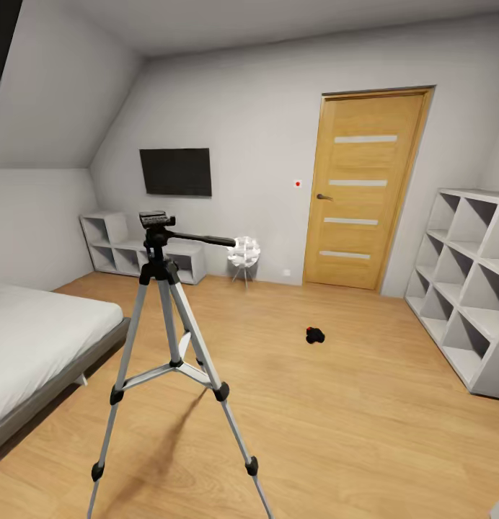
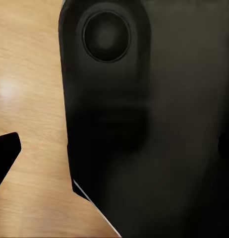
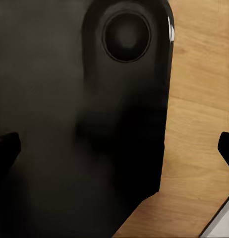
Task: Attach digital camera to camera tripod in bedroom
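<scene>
The camera tripod (image 1: 170, 346) is standing upright on the wood floor (image 1: 350, 418) beside the bed (image 1: 40, 339), its head bare. The digital camera (image 1: 315, 335) is lying on the floor well apart, toward the door (image 1: 365, 187). I cannot tell how either arm's fingers are sitting.

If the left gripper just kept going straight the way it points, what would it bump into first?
Most likely the big dark rounded body, apparently part of the robot itself, blocking most of the left wrist view. Beside it lies the light wood floor. One dark fingertip shows; depth is unclear.
</scene>
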